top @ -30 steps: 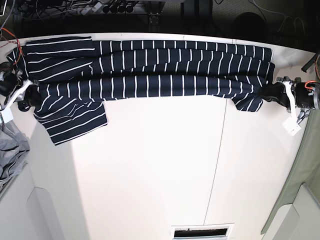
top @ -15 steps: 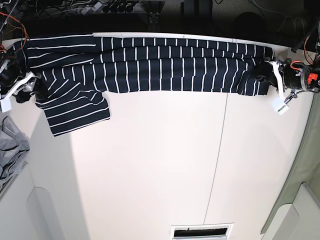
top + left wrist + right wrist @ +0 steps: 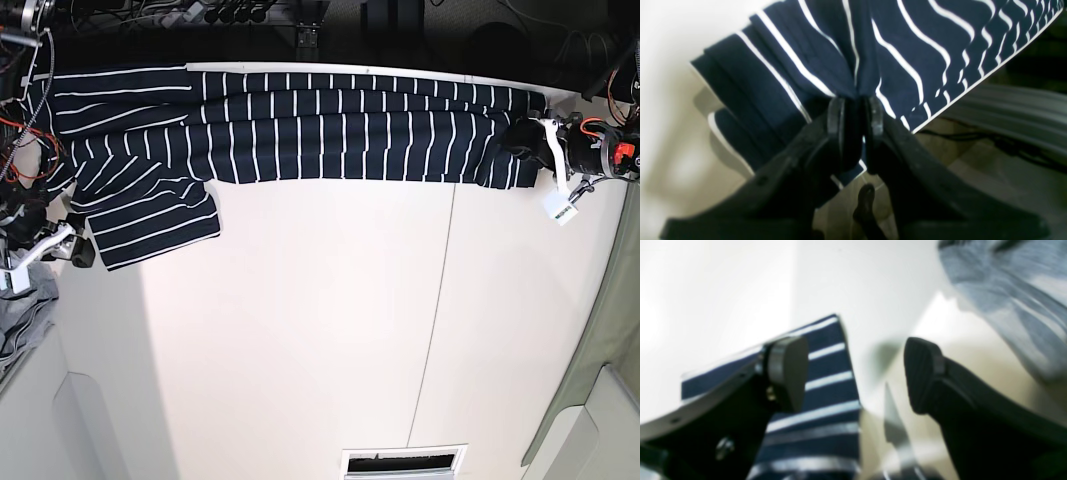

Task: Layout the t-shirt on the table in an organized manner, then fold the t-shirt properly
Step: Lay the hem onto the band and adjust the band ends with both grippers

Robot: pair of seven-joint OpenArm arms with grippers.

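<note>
The dark navy striped t-shirt [image 3: 300,135] lies folded lengthwise in a long band along the far edge of the white table [image 3: 320,330], with one sleeve [image 3: 150,225] spread toward the near left. At the band's right end, my left gripper [image 3: 522,140] has the hem between its jaws. The left wrist view shows those jaws [image 3: 855,120] a narrow gap apart, with gathered striped cloth pinched between the pads. My right gripper [image 3: 68,248] stands wide open just off the sleeve's left edge. In the right wrist view this gripper [image 3: 855,373] holds nothing, and striped fabric [image 3: 826,390] lies behind its left finger.
A crumpled grey garment [image 3: 20,325] lies at the table's left edge and shows blurred in the right wrist view [image 3: 1007,306]. A thin dark seam [image 3: 435,300] runs down the table. Cables and dark equipment line the far side. A green cloth [image 3: 610,330] hangs at the right.
My right gripper opened, let go of the shirt's left side and drew back toward the near side. The shirt's band shifted toward the far edge, and my left gripper moved with it.
</note>
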